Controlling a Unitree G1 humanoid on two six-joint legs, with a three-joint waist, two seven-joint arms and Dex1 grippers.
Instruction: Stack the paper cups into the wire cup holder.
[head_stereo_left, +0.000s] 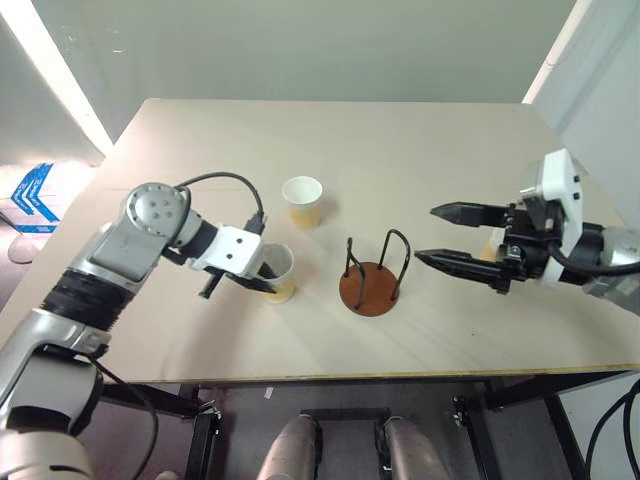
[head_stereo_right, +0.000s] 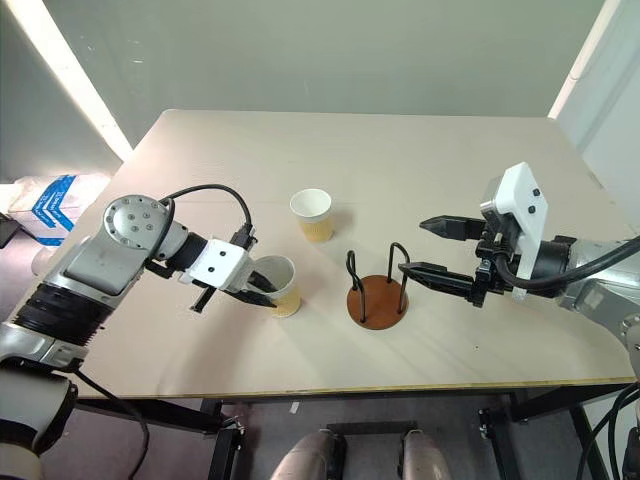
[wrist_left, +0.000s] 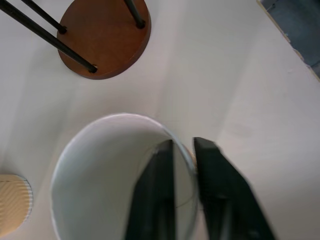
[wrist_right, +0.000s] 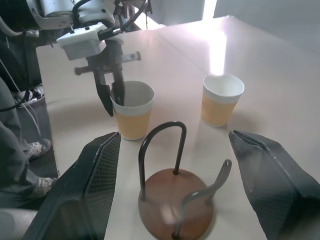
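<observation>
**Paper cups and wire holder on a pale table**

Head view: one paper cup (head_stereo_left: 276, 272) stood left of the wire cup holder (head_stereo_left: 371, 281) on the beige table (head_stereo_left: 430, 150), grey wall behind. The left gripper (head_stereo_left: 262, 277) pinched its rim; the right gripper (head_stereo_left: 440, 236) gaped empty. A second cup (head_stereo_left: 302, 201) stood farther back.

Right wrist view: a person's shoes (wrist_right: 37, 147) beside the table.

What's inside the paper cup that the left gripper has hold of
One black finger of the left gripper reaches inside the near paper cup, pinching its wall against the outer finger. The rest shows bare white wall; that finger covers part of the bottom.
</observation>
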